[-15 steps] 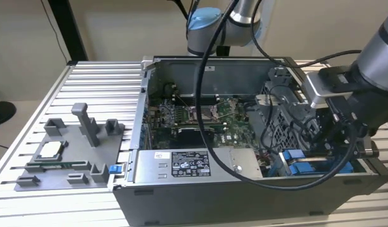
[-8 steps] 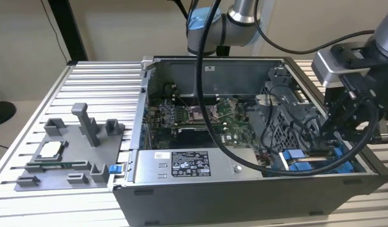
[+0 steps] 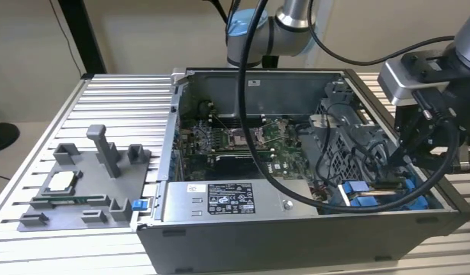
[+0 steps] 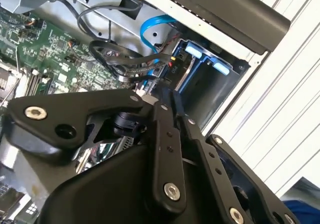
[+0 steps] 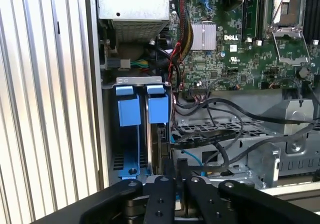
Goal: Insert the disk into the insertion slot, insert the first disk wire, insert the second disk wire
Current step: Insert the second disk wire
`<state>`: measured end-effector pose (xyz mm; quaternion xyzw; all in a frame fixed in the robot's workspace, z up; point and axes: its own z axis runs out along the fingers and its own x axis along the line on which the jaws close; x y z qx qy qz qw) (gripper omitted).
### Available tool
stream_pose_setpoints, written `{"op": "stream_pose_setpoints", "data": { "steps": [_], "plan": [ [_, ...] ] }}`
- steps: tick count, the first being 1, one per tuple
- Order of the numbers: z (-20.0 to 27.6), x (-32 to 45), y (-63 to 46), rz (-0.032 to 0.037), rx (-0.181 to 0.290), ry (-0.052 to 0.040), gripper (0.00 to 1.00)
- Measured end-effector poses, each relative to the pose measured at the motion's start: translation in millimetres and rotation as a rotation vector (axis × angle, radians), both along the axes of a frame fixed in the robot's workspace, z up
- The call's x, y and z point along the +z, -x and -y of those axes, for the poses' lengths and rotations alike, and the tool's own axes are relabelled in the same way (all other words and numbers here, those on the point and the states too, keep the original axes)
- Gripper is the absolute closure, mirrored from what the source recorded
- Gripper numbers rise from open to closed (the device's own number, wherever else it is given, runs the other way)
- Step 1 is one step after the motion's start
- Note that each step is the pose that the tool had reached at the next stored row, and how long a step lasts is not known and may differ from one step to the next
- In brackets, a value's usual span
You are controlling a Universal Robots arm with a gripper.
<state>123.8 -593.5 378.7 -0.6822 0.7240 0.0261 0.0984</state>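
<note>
The open computer case (image 3: pixel 296 229) lies on the slatted table. At its corner on the exterior view's right sits the insertion slot (image 3: pixel 355 199) (image 5: pixel 131 81), with blue tabs (image 5: pixel 128 109) and rails. The disk (image 5: pixel 161 149) (image 3: pixel 387 185) stands edge-on inside it between the rails. My gripper (image 5: pixel 175 173) (image 4: pixel 172 100) (image 3: pixel 399 169) hangs just over the disk's end, its fingers (image 5: pixel 165 194) pressed close together. Whatever lies between the tips is hidden. A black wire (image 5: pixel 210 136) and a blue wire (image 5: pixel 192 156) (image 4: pixel 150 26) run to the disk's end beside the fingertips.
A grey plastic fixture tray (image 3: pixel 74 195) with upright pegs lies at the exterior view's left. A grey metal box (image 3: pixel 230 200) with a white sticker fills the case's front, and the motherboard (image 3: pixel 235 143) lies behind it. The arm's thick black cable (image 3: pixel 246 114) loops over the case.
</note>
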Motion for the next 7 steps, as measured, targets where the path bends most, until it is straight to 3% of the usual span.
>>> {"op": "stream_pose_setpoints", "data": {
  "steps": [7],
  "plan": [
    [0.0, 0.0, 0.0, 0.0000, 0.000, 0.0000, 1.00]
  ]
}}
